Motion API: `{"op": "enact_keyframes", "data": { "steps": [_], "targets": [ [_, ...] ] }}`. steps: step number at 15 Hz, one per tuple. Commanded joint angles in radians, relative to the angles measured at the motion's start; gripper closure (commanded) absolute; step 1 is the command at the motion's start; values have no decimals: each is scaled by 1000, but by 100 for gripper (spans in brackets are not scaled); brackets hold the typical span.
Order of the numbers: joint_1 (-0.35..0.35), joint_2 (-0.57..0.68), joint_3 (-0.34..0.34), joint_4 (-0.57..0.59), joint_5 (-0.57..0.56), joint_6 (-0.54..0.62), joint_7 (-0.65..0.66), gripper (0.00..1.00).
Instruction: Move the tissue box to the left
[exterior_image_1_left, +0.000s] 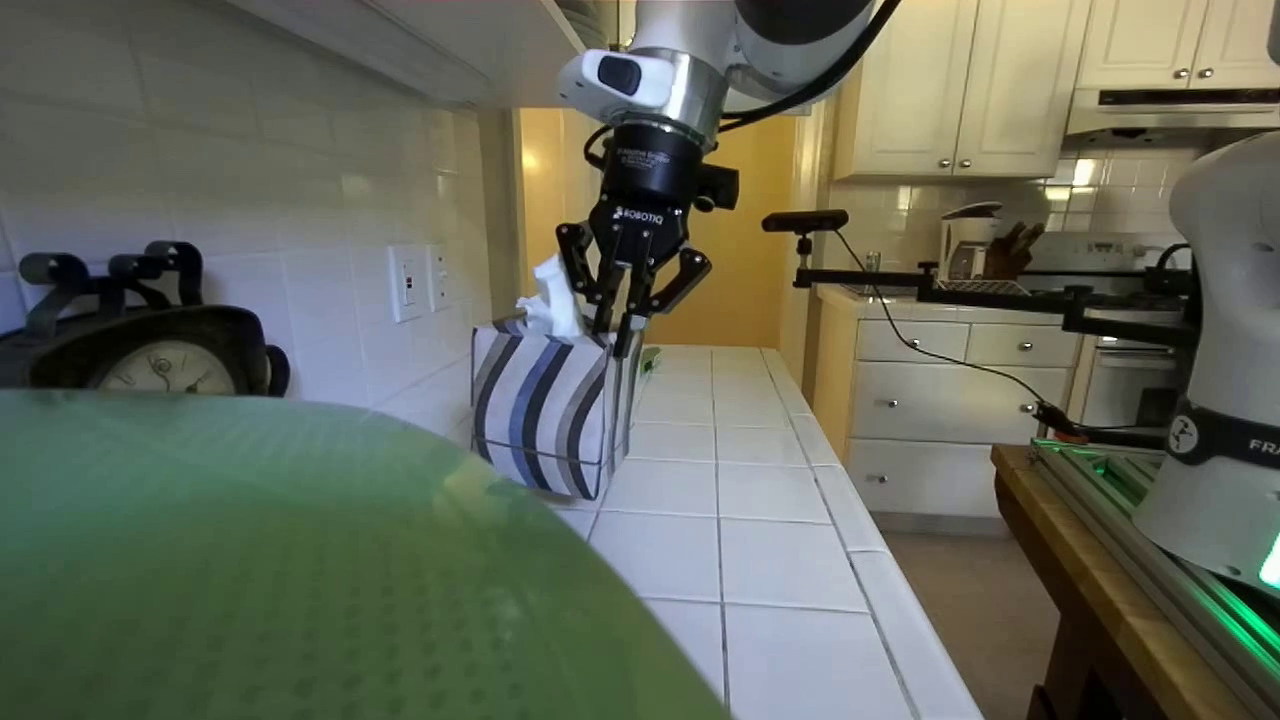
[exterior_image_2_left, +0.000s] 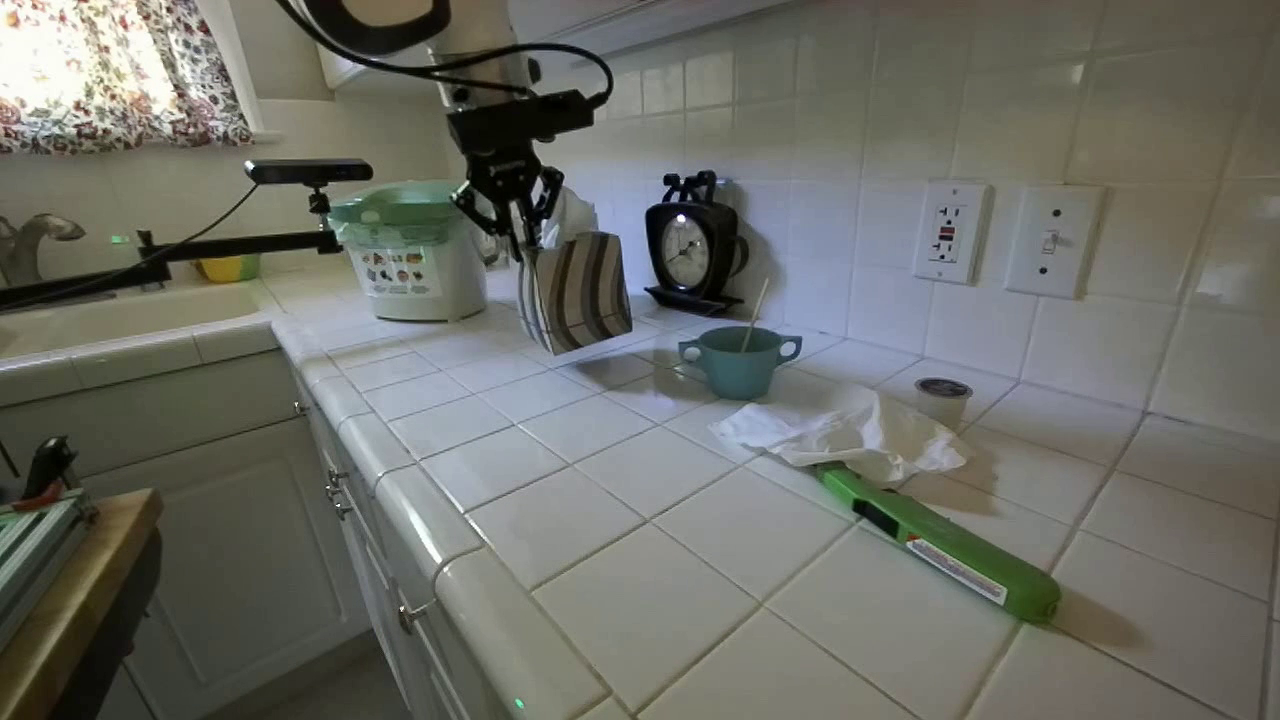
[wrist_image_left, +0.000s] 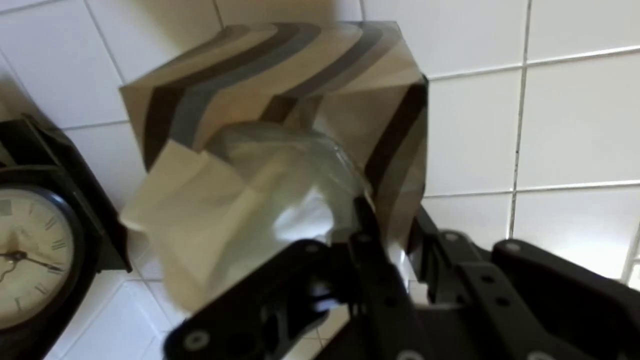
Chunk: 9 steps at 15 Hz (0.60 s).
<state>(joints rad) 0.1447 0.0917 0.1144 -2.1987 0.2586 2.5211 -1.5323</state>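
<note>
1. Held the striped tissue box (exterior_image_2_left: 580, 290) in the gripper (exterior_image_1_left: 612, 336), clenched on one side wall near the top, just beside the protruding white tissue (exterior_image_1_left: 555, 305).
2. Hung tilted, apparently just above the tiled surface (exterior_image_2_left: 660, 530), between the green-topped white container (exterior_image_2_left: 420, 275) and the teal cup (exterior_image_2_left: 742, 365) in an exterior view, near the black clock (exterior_image_2_left: 688, 252).
3. Appeared to be mid-carry: past grasping and lifting, short of setting down.
4. Could not tell the intended stopping place on the left.
5. Called next, in judgement, for a slow leftward shift clear of nearby things, then levelling and gentle lowering onto the surface.
6. Risked a twist or slip from that one-sided hold; called for release only after firm contact underneath.
</note>
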Motion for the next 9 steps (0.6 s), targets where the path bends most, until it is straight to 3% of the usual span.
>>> {"op": "enact_keyframes", "data": {
  "steps": [1, 9],
  "targets": [
    [-37, 72, 24, 96, -32, -15, -157, 95],
    [-88, 182, 69, 227, -17, -45, -286, 95]
  ]
}}
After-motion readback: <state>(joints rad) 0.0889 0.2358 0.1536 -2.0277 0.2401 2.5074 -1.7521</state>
